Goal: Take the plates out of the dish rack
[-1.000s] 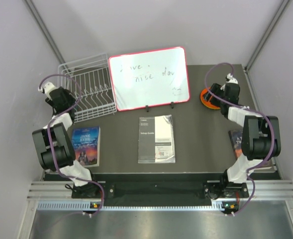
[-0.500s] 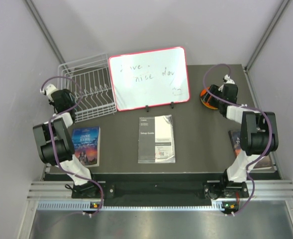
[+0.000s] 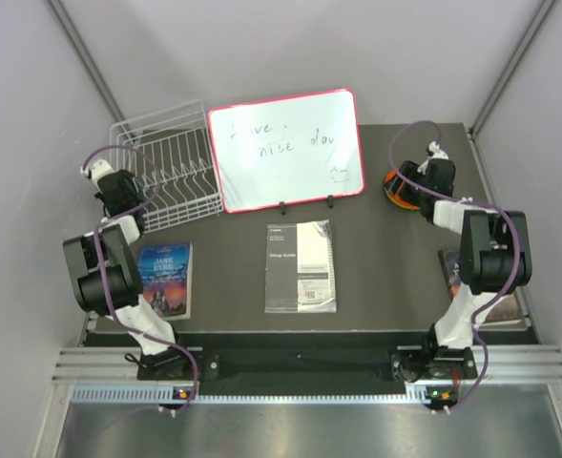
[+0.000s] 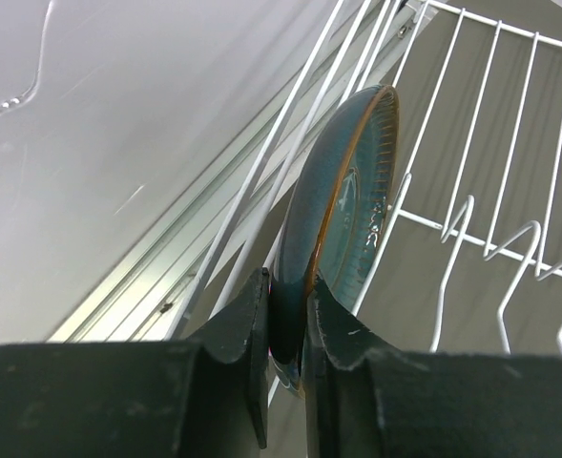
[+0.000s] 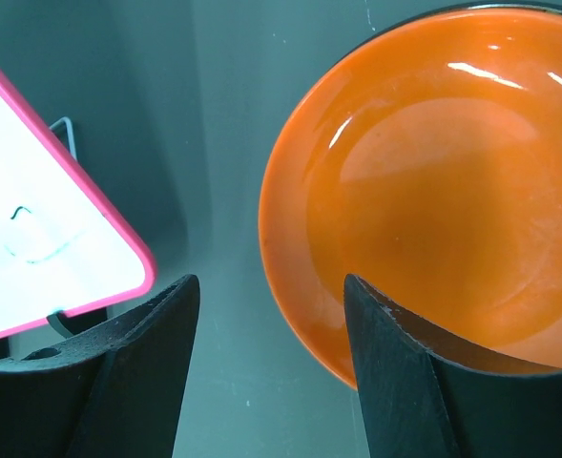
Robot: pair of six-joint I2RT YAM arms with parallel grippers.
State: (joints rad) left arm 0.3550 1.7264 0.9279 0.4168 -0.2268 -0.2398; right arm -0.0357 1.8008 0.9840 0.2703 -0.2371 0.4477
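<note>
One teal plate (image 4: 343,200) upright (in rack (image 3: 166,162)), left fingers (image 4: 247,353) pinching it, right fingers (image 5: 137,372) apart, empty

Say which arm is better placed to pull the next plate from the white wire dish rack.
Left. The left gripper pinches the dark teal round plate in the dish rack; the right gripper is open over the orange round plate across the table.

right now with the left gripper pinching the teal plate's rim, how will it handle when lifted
The teal plate looks rigid, so probably no flex. Its glossy face and the small rim grip of the left gripper suggest it may slip or pivot. On edge among dish rack wires, it could snag if tilted.
</note>
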